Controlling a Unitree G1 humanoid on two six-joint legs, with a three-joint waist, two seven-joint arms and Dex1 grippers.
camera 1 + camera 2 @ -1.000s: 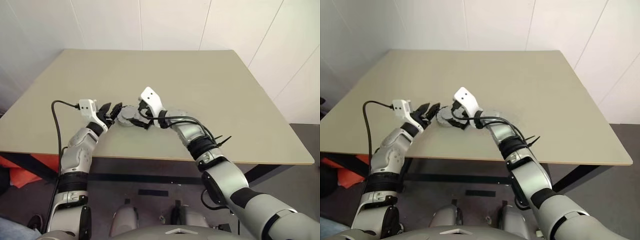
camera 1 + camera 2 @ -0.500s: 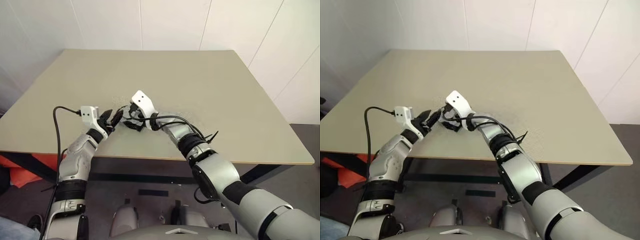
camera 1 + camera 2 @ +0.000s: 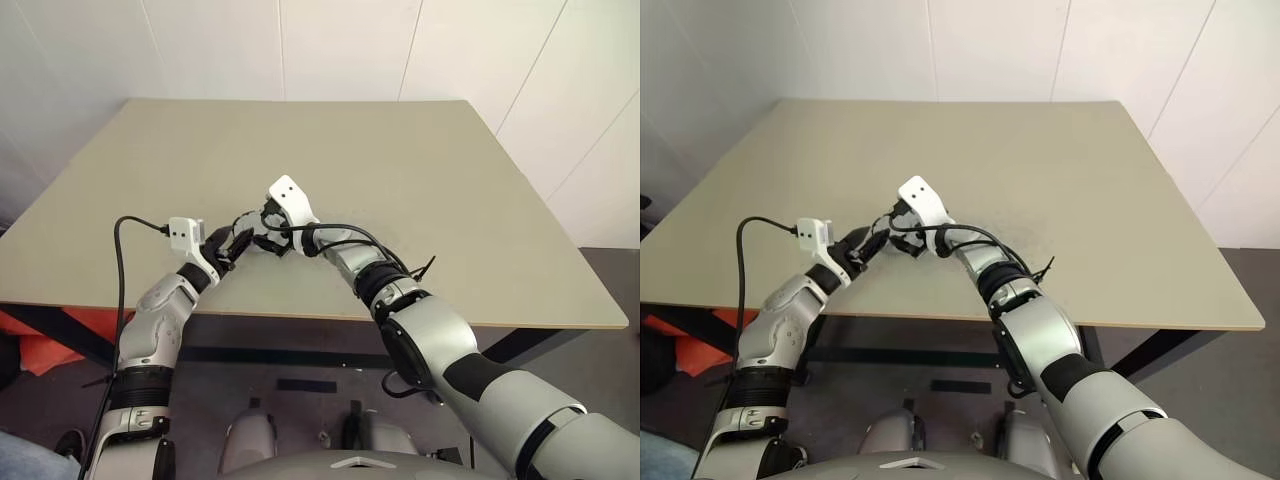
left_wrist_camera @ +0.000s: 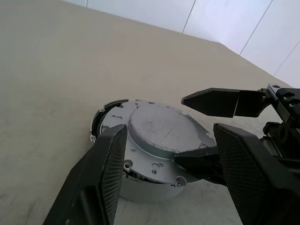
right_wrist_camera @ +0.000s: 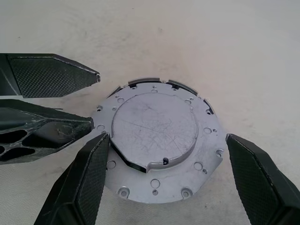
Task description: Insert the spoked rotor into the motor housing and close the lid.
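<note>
The motor housing (image 5: 154, 140) lies on the table as a round silvery body with screw holes and a raised flat plate on top; its inside is hidden. Short black rim pieces peek out at its far edge (image 5: 143, 81). The spoked rotor and the lid are hidden as separate things. My right gripper (image 5: 167, 137) stands open, one finger on each side of the housing (image 4: 154, 136). The left gripper (image 4: 171, 129) is open too, its fingertips (image 5: 91, 77) just beside the housing's edge, facing the right one. In the head views both grippers (image 3: 228, 245) (image 3: 258, 232) meet near the table's front.
The beige table (image 3: 420, 170) stretches wide behind and to the right of the grippers. Its front edge (image 3: 300, 315) runs close on the near side of my hands. A black cable (image 3: 120, 250) loops off the left wrist.
My right forearm has swung and its gripper has turned over the housing, which showed between the grippers before. The left gripper has drawn back slightly toward the front edge. Neither gripper's opening has changed.
</note>
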